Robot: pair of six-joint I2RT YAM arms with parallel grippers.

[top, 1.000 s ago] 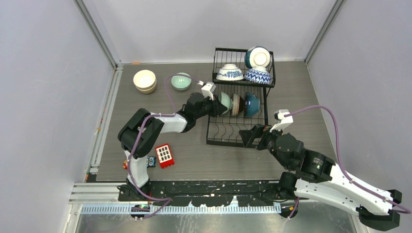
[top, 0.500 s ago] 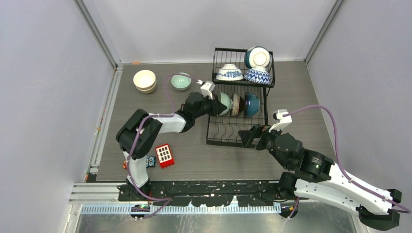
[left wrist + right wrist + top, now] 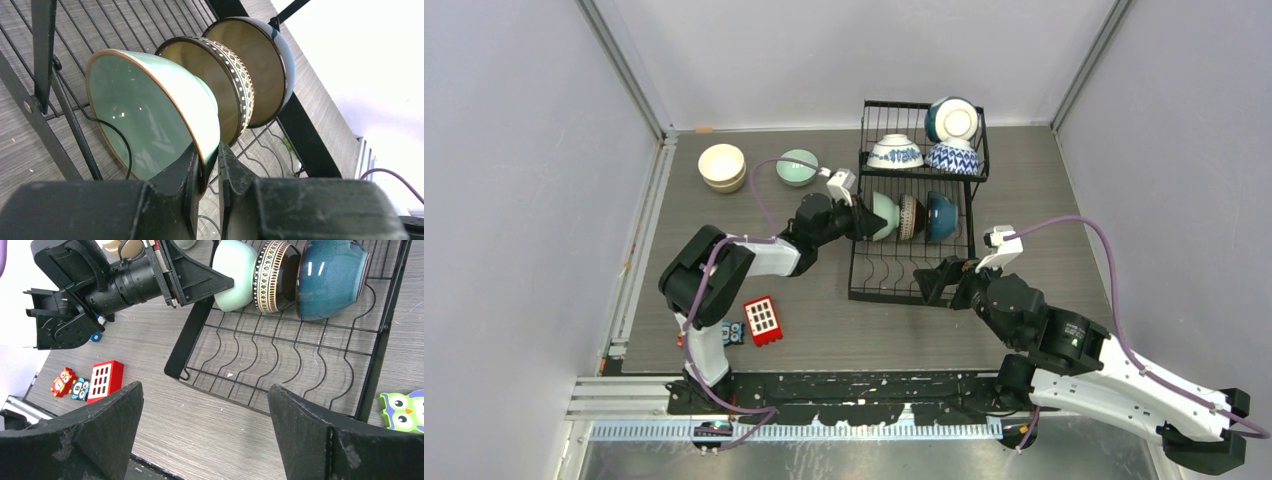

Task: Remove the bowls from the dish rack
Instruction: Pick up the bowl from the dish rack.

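A bowl (image 3: 882, 215) stands in the dish rack (image 3: 894, 272), two others (image 3: 911, 215) just right of it

Glossy ceramic bowls (image 3: 150, 110), matt wire rack (image 3: 44, 45)

Two-tone left arm (image 3: 769, 258) and right arm (image 3: 1114, 385) with white link shells and black round joint housings, purple cable (image 3: 385, 171) looping along each, small white wrist camera block (image 3: 1002, 240), matte black left gripper (image 3: 207, 150) and right gripper (image 3: 204, 387), wedge-shaped jaws scuffed grey at the edges
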